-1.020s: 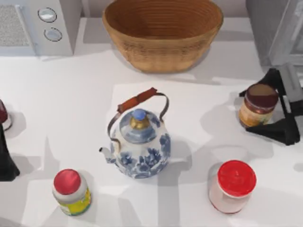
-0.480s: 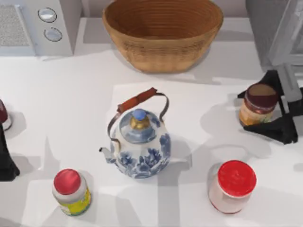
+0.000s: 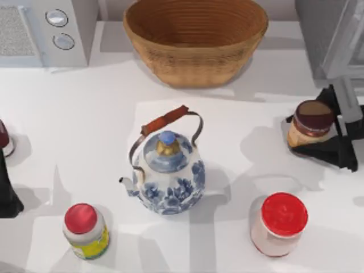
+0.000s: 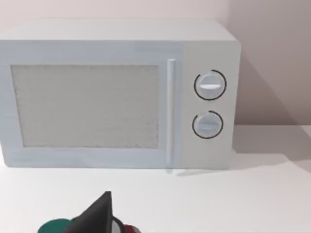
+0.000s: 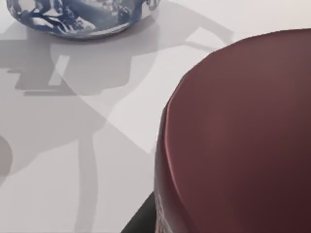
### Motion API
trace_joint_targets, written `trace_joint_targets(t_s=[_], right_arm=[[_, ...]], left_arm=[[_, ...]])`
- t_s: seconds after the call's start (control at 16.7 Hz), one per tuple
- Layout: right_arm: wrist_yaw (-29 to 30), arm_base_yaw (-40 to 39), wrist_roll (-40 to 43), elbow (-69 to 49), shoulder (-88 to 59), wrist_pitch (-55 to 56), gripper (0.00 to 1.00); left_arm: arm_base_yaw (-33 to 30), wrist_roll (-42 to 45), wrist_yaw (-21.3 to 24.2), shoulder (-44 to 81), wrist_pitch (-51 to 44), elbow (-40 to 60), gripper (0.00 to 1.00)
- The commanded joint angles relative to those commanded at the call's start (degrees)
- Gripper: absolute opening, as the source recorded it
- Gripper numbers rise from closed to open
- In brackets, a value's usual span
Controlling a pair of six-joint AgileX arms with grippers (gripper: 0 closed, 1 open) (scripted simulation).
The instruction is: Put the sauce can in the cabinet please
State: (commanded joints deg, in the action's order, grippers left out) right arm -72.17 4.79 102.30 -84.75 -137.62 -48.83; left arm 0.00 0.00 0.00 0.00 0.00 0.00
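1. The right gripper [image 3: 319, 132] is at the table's right edge, its black fingers [image 3: 327, 153] closed around the sauce can [image 3: 310, 123].
2. The cabinet [image 3: 333, 34] stands in the far right corner, just behind that gripper.
3. A woven basket [image 3: 195, 38] sits at the middle of the far edge, with a microwave [image 3: 45, 31] in the far left corner.
4. A blue-and-white teapot [image 3: 168, 173] stands at the centre of the white table [image 3: 91, 114].
5. A red-lidded white jar [image 3: 279, 223] stands near the front right, and a red-capped yellow-labelled bottle [image 3: 86, 230] near the front left.
6. The left arm [image 3: 7, 190] is parked at the left edge.
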Motion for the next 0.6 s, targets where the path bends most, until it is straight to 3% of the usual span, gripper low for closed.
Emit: trace_joint_targets(t_s=[0.12, 0.18, 0.6], right_arm=[[0.0, 0.0, 0.0, 0.0, 0.0, 0.0, 0.02], [0.0, 0.0, 0.0, 0.0, 0.0, 0.0, 0.0], [0.0, 0.0, 0.0, 0.0, 0.0, 0.0, 0.0]], left_arm=[[0.0, 0.0, 0.0, 0.0, 0.0, 0.0, 1.0], [0.0, 0.0, 0.0, 0.0, 0.0, 0.0, 1.0], [0.0, 0.0, 0.0, 0.0, 0.0, 0.0, 1.0]])
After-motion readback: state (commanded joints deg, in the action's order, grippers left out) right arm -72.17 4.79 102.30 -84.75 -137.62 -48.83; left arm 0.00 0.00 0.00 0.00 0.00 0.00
